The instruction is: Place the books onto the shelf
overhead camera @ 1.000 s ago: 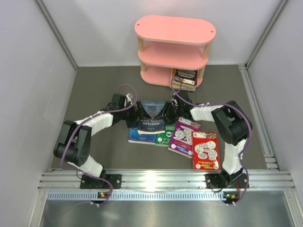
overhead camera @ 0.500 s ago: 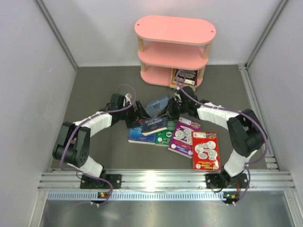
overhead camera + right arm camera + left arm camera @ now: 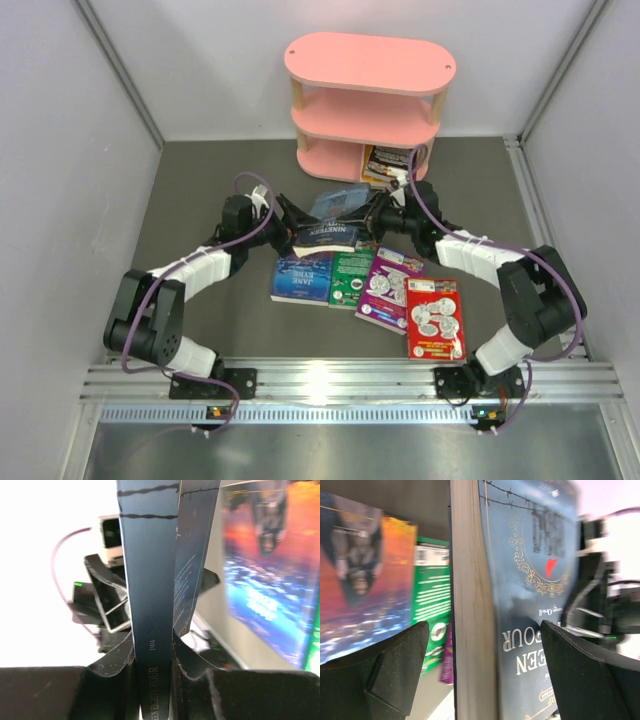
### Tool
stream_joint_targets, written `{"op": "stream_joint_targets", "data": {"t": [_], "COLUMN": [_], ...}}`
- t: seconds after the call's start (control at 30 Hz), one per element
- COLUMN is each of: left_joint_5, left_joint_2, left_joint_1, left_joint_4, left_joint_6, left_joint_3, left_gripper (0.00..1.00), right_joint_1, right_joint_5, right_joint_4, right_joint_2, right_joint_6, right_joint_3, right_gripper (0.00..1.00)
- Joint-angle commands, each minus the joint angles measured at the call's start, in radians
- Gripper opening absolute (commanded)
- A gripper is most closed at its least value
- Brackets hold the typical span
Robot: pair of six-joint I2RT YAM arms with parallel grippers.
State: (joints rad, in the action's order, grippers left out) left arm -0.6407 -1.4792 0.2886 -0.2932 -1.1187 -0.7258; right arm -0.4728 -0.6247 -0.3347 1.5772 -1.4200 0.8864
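In the top view, the dark blue book (image 3: 330, 222) sits at the centre of the frame, between the two grippers. It is just below the pink shelf (image 3: 368, 62) and just above a row of four books lying flat on the grey table (image 3: 200, 190).

The right gripper (image 3: 375, 213) comes in from the right and is clamped on the book. In its wrist view both fingers (image 3: 100, 685) press the spine from either side at the bottom of the frame, and the book rises from them towards the top edge.

The left gripper (image 3: 288, 228) comes in from the left with its fingers spread wide. In its wrist view the book stands between them, page edge at centre frame, with a clear gap to the finger at lower left.

In the row, from left to right, are an orange and blue book (image 3: 302, 277), a green book (image 3: 351, 278), a purple book (image 3: 388, 290) and a red book (image 3: 434, 318). A small stack of books (image 3: 390, 165) lies on the shelf's lowest board, at its right end.
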Motion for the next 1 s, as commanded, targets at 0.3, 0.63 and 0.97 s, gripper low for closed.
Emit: {"op": "stream_joint_targets", "data": {"t": [0.3, 0.63, 0.97], "left_joint_5": [-0.005, 0.004, 0.036], "left_joint_2": [0.137, 0.172, 0.107], "left_joint_1": [-0.003, -0.003, 0.035], "left_joint_4": [-0.253, -0.178, 0.04], "left_joint_6": [-0.276, -0.245, -0.058], "left_joint_3": [0.051, 0.019, -0.182], "left_gripper": [0.92, 0.0, 0.0], "right_joint_1": [0.014, 0.016, 0.097], "right_joint_5": [0.049, 0.049, -0.024], "right_joint_4": [-0.754, -0.8, -0.545], "right_joint_2": [-0.042, -0.051, -0.143], "right_joint_6": [-0.385, -0.387, -0.249], "right_joint_3": [-0.05, -0.096, -0.115], "right_gripper": [0.0, 0.0, 0.0]}}
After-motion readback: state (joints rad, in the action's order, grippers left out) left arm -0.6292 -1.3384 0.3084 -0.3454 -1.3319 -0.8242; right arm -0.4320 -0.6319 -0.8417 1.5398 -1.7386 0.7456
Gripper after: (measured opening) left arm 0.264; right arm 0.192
